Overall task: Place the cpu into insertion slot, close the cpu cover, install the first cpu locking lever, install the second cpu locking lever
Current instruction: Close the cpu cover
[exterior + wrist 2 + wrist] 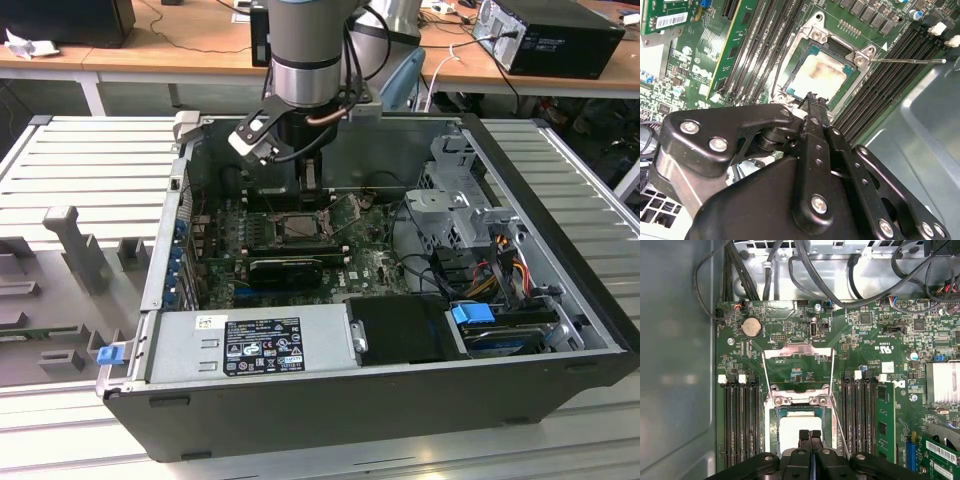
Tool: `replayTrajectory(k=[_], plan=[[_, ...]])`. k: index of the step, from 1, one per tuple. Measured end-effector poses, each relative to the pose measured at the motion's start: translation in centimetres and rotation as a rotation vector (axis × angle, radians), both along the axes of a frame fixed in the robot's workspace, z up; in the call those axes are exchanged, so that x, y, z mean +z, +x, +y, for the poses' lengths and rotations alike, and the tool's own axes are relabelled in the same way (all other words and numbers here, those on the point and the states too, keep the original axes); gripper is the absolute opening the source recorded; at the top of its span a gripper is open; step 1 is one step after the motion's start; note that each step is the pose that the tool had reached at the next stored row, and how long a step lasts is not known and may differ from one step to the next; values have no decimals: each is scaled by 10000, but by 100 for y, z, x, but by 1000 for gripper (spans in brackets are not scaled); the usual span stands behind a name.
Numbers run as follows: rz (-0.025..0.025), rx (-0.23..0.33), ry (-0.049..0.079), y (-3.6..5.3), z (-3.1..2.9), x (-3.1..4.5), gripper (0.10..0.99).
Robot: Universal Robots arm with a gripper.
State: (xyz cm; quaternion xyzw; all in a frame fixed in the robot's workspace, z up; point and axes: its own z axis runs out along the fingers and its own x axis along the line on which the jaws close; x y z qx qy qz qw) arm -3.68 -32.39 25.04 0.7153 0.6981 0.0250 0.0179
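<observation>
The cpu (822,75), a silver square with a brownish smear on top, lies in the black-rimmed insertion slot (792,90) on the motherboard; it also shows in the first wrist view as the cpu (792,427). My gripper (813,98) is shut with nothing between its fingers, and its tips are over the chip's edge. In the first wrist view, the gripper (810,436) points at the socket. The cpu cover (797,351) stands flipped open beyond the socket. Thin wire locking levers (839,427) (910,61) are raised beside it. In the exterior view the gripper (312,188) hangs over the socket (300,228).
Black memory slots (740,420) flank the socket on both sides, and a green card (884,422) stands in one. Cables (790,270) run along the case wall. A power supply (250,345) and a drive cage (455,210) fill the case at the near side and the exterior view's right.
</observation>
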Motion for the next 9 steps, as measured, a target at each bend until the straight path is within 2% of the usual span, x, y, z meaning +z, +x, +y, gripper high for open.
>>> replayTrajectory(k=[5, 9], plan=[[-1, 1, 0, 0, 3, 108, 106], [2, 0, -1, 56, 3, 111, 106]])
